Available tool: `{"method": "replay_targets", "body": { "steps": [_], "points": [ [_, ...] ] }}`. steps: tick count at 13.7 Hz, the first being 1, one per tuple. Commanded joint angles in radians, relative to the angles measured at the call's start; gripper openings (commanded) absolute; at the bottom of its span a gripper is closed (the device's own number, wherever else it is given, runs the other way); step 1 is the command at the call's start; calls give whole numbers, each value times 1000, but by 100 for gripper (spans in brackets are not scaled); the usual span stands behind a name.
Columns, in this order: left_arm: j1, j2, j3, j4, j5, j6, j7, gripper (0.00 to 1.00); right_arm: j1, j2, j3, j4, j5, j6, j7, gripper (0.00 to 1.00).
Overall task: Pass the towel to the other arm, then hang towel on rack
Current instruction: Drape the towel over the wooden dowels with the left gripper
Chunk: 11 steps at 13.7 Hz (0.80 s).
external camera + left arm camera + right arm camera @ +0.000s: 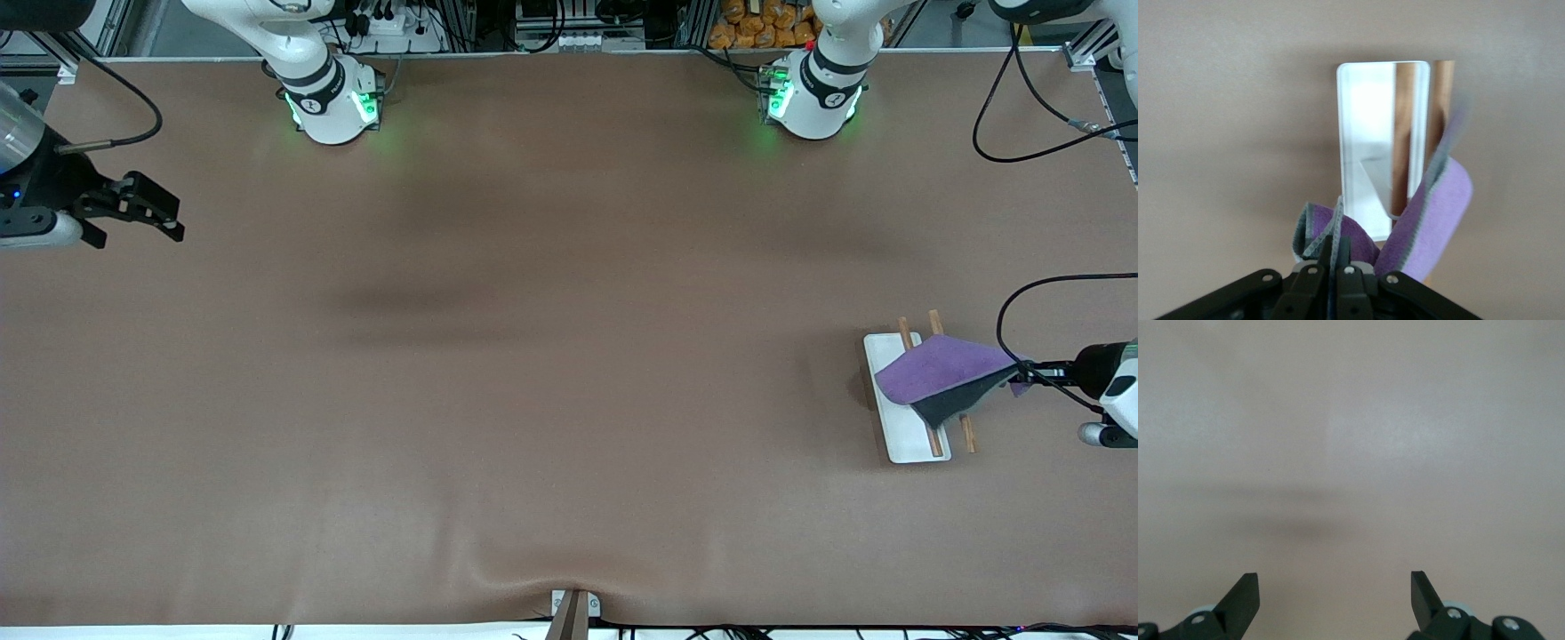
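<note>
My left fingers (pixel 1022 373) clamp the towel (pixel 942 369) over the rack (pixel 907 444).
Right fingers (pixel 164 218) wait apart above the desk (pixel 533 356); no writing is legible.

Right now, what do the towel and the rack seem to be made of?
The towel looks like soft fuzzy cloth, perhaps microfibre: matte purple with a dark grey reverse, sagging from the left pincer over the rack. The rack's base looks like smooth white plastic or painted metal, slightly glossy. Its two rods look like plain light-brown wood.
</note>
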Motion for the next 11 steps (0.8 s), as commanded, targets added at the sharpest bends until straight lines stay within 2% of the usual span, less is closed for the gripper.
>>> {"method": "replay_targets", "body": {
  "steps": [1, 6, 10, 11],
  "points": [
    [1, 12, -7, 11, 15, 13, 12, 0, -6, 42, 2, 70, -8, -31, 16, 100],
    [-5, 32, -7, 6, 15, 47, 15, 0, -8, 42, 0, 70, 3, -33, 17, 100],
    [-24, 36, -7, 5, 15, 69, 10, 8, -8, 42, 0, 73, 0, -31, 17, 100],
    [-28, 36, -8, 5, 15, 70, 4, 27, -9, 42, 0, 76, 1, -31, 16, 100]
  ]
}}
